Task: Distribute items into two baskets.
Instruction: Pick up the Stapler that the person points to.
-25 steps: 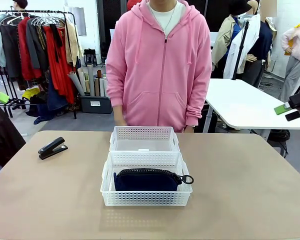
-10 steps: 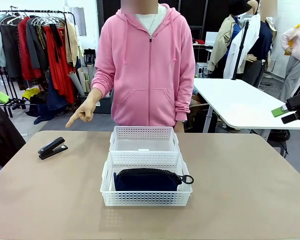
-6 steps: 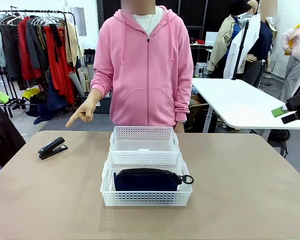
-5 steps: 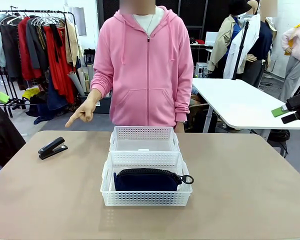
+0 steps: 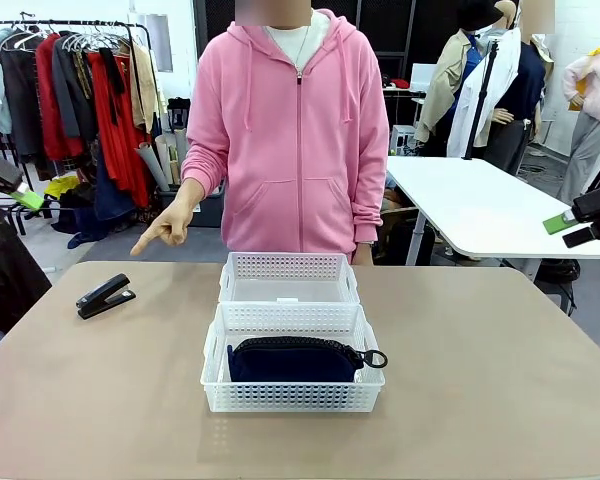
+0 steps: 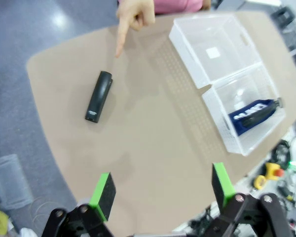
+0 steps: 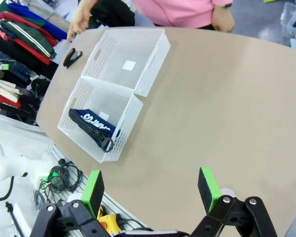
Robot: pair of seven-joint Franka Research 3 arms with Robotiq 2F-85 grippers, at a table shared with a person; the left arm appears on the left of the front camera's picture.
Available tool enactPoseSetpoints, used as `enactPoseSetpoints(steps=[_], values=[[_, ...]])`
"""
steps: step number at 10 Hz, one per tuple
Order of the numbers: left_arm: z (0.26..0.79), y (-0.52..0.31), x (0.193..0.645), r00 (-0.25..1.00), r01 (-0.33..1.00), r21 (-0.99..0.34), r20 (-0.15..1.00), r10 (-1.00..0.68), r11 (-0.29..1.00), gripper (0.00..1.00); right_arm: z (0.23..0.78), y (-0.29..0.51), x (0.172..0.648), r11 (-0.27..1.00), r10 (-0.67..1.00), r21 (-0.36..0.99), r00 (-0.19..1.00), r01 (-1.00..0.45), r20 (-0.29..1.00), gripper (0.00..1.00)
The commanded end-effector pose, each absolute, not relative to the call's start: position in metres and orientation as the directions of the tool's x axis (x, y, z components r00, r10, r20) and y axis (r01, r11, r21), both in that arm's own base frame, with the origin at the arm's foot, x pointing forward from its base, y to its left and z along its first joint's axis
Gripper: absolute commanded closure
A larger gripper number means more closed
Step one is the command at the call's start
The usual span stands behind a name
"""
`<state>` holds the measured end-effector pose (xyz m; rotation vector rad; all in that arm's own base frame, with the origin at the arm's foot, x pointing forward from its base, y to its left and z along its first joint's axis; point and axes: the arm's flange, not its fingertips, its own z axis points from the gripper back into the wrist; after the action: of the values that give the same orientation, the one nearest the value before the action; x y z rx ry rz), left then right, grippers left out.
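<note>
Open wide and empty at the left gripper (image 6: 163, 190), high over the left side of the table (image 6: 153, 148); same at the right gripper (image 7: 150, 189), spread and holding nothing. Below the left gripper, well apart: small black stapler (image 6: 98, 96), lying flat on bare tabletop at far left, with a person's hand (image 6: 135, 12) pointing down at it from the far edge. Right of that, two white lattice baskets touching end to end: far basket (image 5: 288, 266) empty, near basket (image 5: 290, 397) holding the navy zip pouch (image 5: 292, 362). Stapler probably rigid and fairly light (smooth shell, so likely slick); best pinched across the narrow sides near mid-length, not by the hinged top
</note>
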<state>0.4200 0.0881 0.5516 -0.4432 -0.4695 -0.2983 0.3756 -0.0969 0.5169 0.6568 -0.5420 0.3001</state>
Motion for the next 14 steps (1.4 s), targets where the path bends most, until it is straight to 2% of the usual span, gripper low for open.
enactPoseSetpoints(steps=[1,4,8,13,14], values=[[0.547,0.094,0.463,0.866,0.385,-0.277,0.438,-0.241,0.88,0.0,0.518,-0.096,0.376,0.751,0.094,0.499,0.818,-0.432,0.567,0.0],[0.528,0.094,0.515,0.895,0.383,-0.262,0.342,-0.286,0.886,0.0,0.518,-0.096,0.376,0.751,0.094,0.499,0.818,-0.432,0.567,0.0],[0.508,0.081,0.576,0.858,0.493,-0.228,0.289,-0.425,0.839,0.0,0.518,-0.096,0.376,0.751,0.094,0.499,0.818,-0.432,0.567,0.0],[0.468,0.07,0.606,0.772,0.633,-0.101,0.149,-0.617,0.768,0.0,0.518,-0.096,0.376,0.751,0.094,0.499,0.818,-0.432,0.567,0.0],[0.46,0.066,0.61,0.748,0.662,-0.099,0.149,-0.647,0.743,0.0,0.518,-0.096,0.376,0.751,0.094,0.499,0.818,-0.432,0.567,0.0]])
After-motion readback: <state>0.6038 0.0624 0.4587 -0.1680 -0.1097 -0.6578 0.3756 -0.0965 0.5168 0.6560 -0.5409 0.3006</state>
